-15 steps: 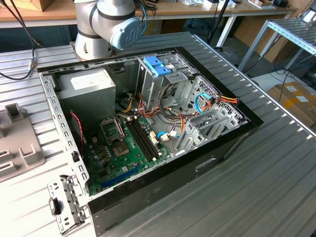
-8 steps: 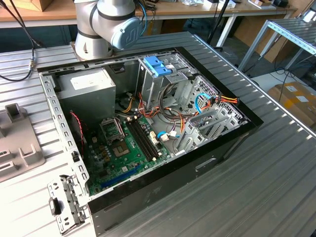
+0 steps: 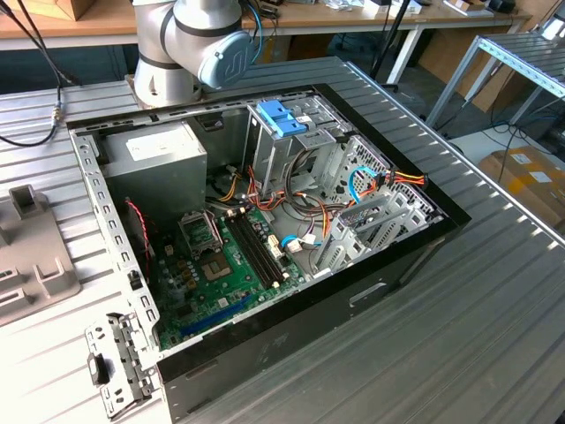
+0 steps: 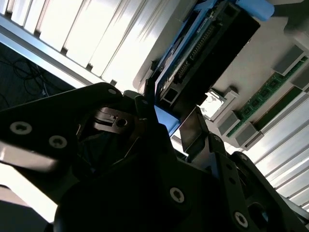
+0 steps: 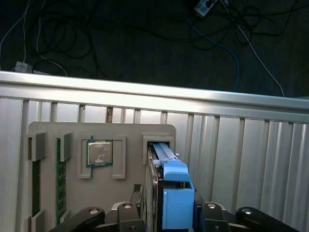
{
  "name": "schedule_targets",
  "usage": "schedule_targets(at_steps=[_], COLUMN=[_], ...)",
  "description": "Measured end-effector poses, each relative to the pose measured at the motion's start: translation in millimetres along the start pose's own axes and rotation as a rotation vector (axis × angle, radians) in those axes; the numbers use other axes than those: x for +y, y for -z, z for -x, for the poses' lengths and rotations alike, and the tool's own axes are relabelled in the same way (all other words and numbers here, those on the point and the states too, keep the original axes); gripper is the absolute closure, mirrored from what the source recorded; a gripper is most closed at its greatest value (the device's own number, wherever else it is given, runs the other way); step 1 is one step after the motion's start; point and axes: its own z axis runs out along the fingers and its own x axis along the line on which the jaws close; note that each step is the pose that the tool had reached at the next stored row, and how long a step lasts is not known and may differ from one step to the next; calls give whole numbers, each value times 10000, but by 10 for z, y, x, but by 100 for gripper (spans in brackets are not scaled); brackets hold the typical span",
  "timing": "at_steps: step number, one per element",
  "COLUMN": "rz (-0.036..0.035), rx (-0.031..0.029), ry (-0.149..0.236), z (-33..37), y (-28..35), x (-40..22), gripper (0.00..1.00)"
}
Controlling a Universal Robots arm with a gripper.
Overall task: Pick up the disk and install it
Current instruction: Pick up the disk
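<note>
Jaws part open around disk (image 5: 175,176), one each side. Disk stands on edge in slot of grey tray (image 5: 72,133) on ribbed bench (image 5: 251,154), blue rail toward cam. CPU (image 5: 99,153) in tray nearby. Open PC case (image 3: 388,265) in exterior view.

Arm (image 3: 172,40): fat silver-grey cylindrical joints, pale blue round end cap (image 3: 225,55), thin blue cable (image 3: 257,34) beside joint. Pincer (image 5: 169,215) (image 4: 171,116) in both wrist views: matte black angular links with rounded corners, silver socket-head screws (image 4: 176,194) in recessed holes, bare-metal pivot parts (image 4: 115,121) glinting inside black housing.
</note>
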Motion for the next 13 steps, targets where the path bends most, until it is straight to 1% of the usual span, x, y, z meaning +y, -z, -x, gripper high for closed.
schedule_targets(at_steps=[3,4,7,8,9,10,11,12,13], rz=[515,564,601,603,606,615,630,637,636], rx=[-41,-45,-42,-26,22,121,330,409,411], ry=[-21,-23,-25,-24,-25,-27,-30,-31,-31], z=[0,0,0,-1,0,0,0,-1,-1], y=[-4,-4,-3,-3,-4,-4,-7,-8,-9], x=[1,1,1,1,0,-3,-5,-7,-11], gripper=[52,52,52,52,52,52,52,52,52])
